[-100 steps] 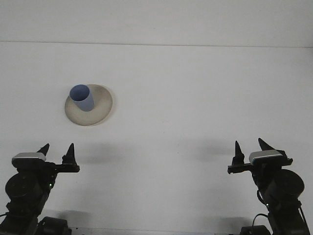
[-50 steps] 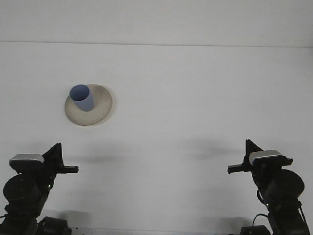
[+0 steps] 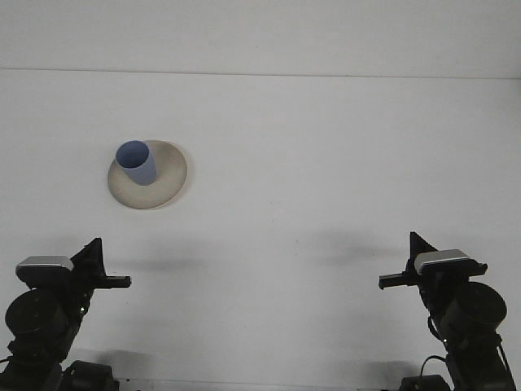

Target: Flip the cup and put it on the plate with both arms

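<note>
A blue cup (image 3: 137, 163) stands mouth-up on a beige plate (image 3: 159, 186) at the left of the white table. My left gripper (image 3: 94, 248) sits low at the front left, well short of the plate, its fingers together and holding nothing. At the front right my right gripper (image 3: 417, 244) is likewise shut and empty, far from the cup.
The white table (image 3: 309, 163) runs back to a far edge near the top, with a pale wall (image 3: 260, 32) behind it. Both black arm bases fill the bottom corners.
One second ago both grippers stood open with two spread fingertips each. They have since shut. Cup and plate have not moved.
</note>
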Robot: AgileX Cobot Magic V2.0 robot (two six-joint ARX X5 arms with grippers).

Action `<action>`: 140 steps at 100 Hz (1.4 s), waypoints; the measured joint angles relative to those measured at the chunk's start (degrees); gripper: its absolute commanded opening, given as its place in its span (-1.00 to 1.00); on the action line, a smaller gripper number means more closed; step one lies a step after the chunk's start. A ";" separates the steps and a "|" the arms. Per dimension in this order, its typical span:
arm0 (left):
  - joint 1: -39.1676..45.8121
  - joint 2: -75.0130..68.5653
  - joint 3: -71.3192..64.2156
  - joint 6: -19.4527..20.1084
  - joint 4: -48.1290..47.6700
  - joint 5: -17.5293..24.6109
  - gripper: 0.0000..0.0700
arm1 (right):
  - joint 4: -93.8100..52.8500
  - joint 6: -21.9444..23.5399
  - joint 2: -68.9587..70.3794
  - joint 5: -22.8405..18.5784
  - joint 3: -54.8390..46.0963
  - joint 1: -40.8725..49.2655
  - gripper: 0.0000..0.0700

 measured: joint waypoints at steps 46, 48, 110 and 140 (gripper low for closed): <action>0.24 -1.03 -0.35 0.22 2.60 0.00 -0.97 | 0.00 -0.02 0.00 0.00 0.00 0.00 -1.00; 0.33 -1.36 -0.76 0.26 3.78 0.00 -0.97 | 0.00 0.00 0.00 0.00 0.00 0.00 -1.00; 5.20 -20.41 -33.88 4.13 27.76 -0.02 -0.97 | 0.02 0.00 0.00 0.00 0.00 0.00 -1.00; 5.20 -20.52 -35.36 4.13 33.35 0.48 -0.97 | 0.13 0.00 0.00 0.00 0.00 0.00 -1.00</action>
